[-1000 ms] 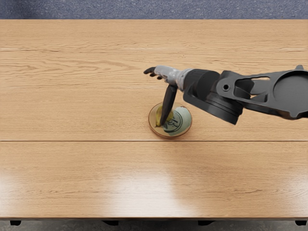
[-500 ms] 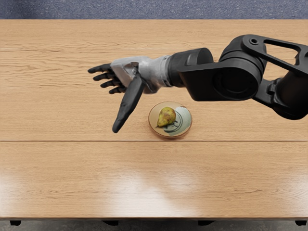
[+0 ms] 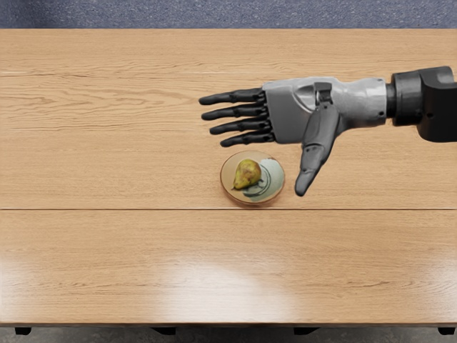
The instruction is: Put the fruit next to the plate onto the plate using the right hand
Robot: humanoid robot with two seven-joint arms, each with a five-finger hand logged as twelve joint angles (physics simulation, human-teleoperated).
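Since half a second ago the right hand (image 3: 289, 113) has drawn back to the right, from left of the plate (image 3: 275, 180) to the space just behind it, while the pear (image 3: 247, 174) has stayed put. Grey shell over the palm, black jointed fingers (image 3: 232, 112): all four stretch flat toward the left, thumb hanging down beside the plate, nothing held. The pear (yellow-green, mottled brown) lies on the small round glazed plate, long axis slanted, narrow end toward the lower left. Underneath is a wood-grain table (image 3: 107, 236).
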